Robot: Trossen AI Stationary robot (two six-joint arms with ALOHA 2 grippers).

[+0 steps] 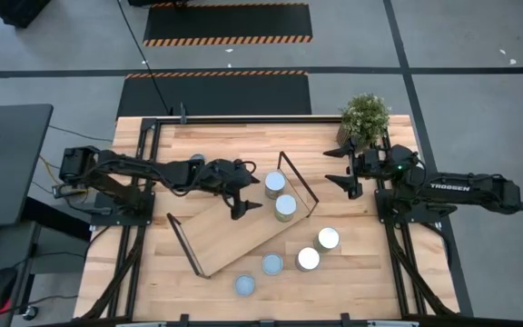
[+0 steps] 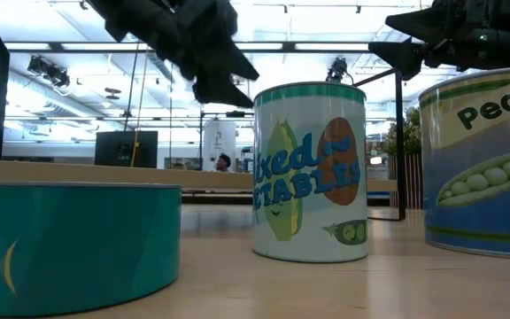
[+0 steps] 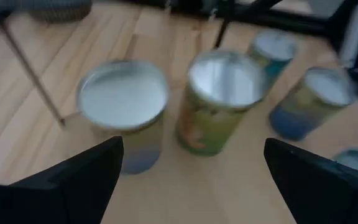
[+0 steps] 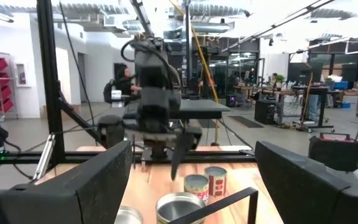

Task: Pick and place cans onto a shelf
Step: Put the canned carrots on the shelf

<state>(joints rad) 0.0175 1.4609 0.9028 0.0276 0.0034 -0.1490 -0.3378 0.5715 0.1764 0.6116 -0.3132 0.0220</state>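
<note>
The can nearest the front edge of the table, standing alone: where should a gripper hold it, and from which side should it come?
Judging from the high view, the lone can stands upright, its round top facing up, clear of the next can and the shelf. Probably best: descend from above and close the fingers on opposite sides of its curved wall.

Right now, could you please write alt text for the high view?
Two cans stand on the shelf, with the left end effector open beside them. At least five cans wait on the table; the right end effector moves near a potted plant.
</note>
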